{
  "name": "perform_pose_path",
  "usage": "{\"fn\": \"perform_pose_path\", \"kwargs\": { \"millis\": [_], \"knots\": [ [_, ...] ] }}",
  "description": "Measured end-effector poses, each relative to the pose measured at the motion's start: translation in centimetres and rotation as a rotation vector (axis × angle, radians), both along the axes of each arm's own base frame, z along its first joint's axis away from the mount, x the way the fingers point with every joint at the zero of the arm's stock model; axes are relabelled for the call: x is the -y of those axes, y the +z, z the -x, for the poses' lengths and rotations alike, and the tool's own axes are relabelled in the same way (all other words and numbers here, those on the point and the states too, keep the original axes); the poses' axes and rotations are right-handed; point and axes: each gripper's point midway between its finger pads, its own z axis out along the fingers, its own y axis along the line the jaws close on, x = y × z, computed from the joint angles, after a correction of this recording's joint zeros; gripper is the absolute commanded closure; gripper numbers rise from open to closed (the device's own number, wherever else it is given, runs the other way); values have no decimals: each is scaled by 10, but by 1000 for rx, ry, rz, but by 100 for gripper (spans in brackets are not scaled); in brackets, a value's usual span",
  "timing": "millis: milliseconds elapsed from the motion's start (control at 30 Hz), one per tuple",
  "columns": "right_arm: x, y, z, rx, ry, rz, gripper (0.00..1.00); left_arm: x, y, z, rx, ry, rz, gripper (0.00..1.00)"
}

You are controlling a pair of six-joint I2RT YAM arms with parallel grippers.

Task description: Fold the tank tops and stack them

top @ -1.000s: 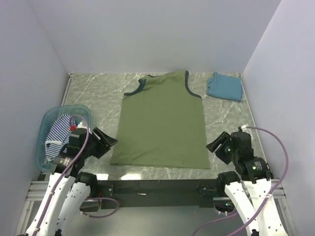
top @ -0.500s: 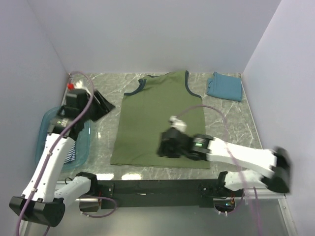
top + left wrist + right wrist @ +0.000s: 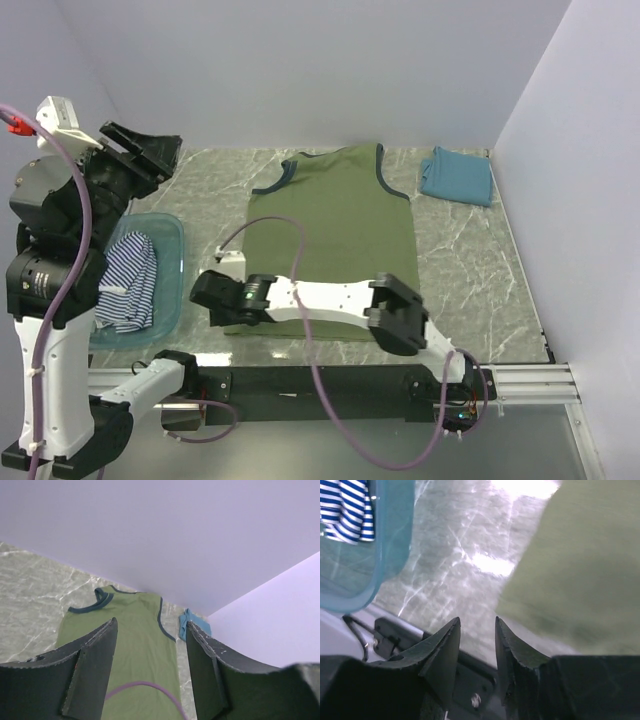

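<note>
While the L gripper hangs high at left, fingers wide apart, the R gripper, fingers narrowly apart, sits just left of the near-left hem corner of the olive top, flat, neck end far.

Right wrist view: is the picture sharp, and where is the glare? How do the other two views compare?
Right wrist: the green top is smeared and soft, with white glare patches on the table; left wrist: the top is sharp, the near fingers dark; top external: even light, sharp.
</note>
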Motion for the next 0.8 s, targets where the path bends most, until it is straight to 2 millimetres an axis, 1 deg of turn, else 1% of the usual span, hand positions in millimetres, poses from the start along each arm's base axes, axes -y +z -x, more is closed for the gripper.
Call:
{"fn": "perform_pose_path", "kwargs": {
  "millis": [33, 100, 233, 300, 467, 667, 800],
  "knots": [
    [-8, -6, -1, -2, 6, 5, 59, 0, -1, 0, -4, 0, -1, 38],
    [-14, -21, -2, -6, 14, 31, 59, 1, -7, -3, -24, -3, -6, 38],
    [-9, -46, -1, -19, 18, 97, 59, 3, -25, -10, -71, -6, -18, 39],
    [-6, -53, 0, -24, 19, 126, 59, 3, -34, -14, -95, -7, -28, 39],
    [-6, -57, 0, -26, 24, 137, 59, 4, -52, -20, -137, -8, -45, 39],
    [-12, -58, 2, -18, 39, 137, 58, 6, -66, -23, -167, -12, -51, 39],
    [-16, -66, 3, -20, 46, 149, 59, 7, -75, -26, -188, -18, -54, 39]
  ]
}}
